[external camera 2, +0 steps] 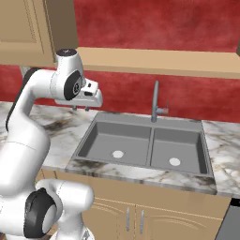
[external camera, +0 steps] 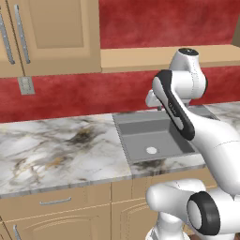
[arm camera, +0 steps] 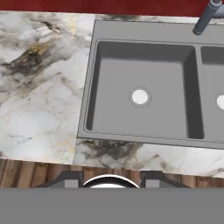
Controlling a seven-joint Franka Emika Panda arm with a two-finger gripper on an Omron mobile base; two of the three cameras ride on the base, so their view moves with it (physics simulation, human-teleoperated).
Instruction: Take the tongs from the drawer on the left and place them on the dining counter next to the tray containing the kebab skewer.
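My gripper [external camera 2: 80, 109] hangs above the marble worktop at the left rim of the grey sink, pointing down. In the hand view its fingertips [arm camera: 72, 180] stand apart at the bottom edge, open, with nothing between them. A wide shallow light-tan drawer [external camera: 55, 202] with a slim silver bar handle sits shut under the worktop, low and to the left of the arm. The tongs are hidden. The dining counter and the tray are out of view.
A grey double sink [external camera 2: 140, 140] with a tall faucet [external camera 2: 155, 101] is set in the marble worktop [external camera: 56, 145] against a red wall. Tan upper cabinets [external camera: 47, 33] hang above and cabinet doors [external camera 2: 136, 218] stand below. Bare worktop stretches left of the sink.
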